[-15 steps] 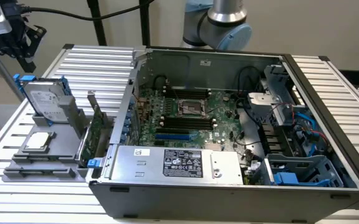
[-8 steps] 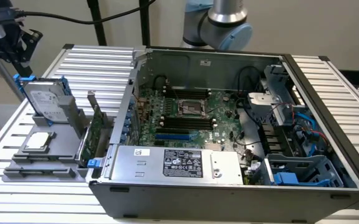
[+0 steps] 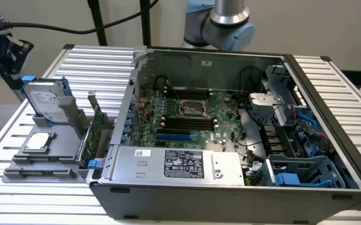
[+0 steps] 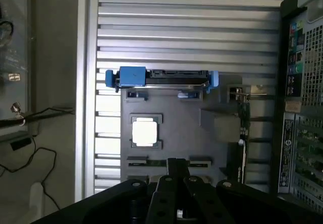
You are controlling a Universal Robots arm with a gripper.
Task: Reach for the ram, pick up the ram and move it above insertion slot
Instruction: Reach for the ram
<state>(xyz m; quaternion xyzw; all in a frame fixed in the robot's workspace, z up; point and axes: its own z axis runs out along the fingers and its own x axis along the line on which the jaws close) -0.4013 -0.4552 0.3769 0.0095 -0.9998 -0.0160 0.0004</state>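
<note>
Hovers over the gray holder tray (image 4: pixel 176 118) with the gripper (image 4: pixel 176 164) pressed together at the fingertips, pinching nothing. Points at the ram (image 4: pixel 154 162), a thin stick lying in its cradle between two small end blocks, at the tray end opposite the hard drive (image 4: pixel 161 76). Overlaps the ram's middle with the fingertips as seen from the wrist; cannot tell whether touching or just above. Ram not yet lifted.

Between ram and hard drive: a square processor (image 4: pixel 145 132) in its own pocket. On the tray's case side: a green expansion card (image 4: pixel 244 128), standing on edge.

From the exterior view: the same tray (image 3: pixel 15 177) on the slatted aluminium table (image 3: pixel 99 61), just beside the open computer case (image 3: pixel 230 199), on the exterior view's left. At the tray's far end, the hard drive (image 3: pixel 46 101), upright in a blue-edged carrier; in front of it the processor (image 3: pixel 36 140); nearest the case, the expansion card (image 3: pixel 96 136).

Inside the case: a green motherboard (image 3: pixel 196 110) with black memory slots (image 3: pixel 187 123), and a silver power supply (image 3: pixel 168 164) along the front wall. Behind the case's back wall, a joint of the robot arm (image 3: pixel 227 21).
</note>
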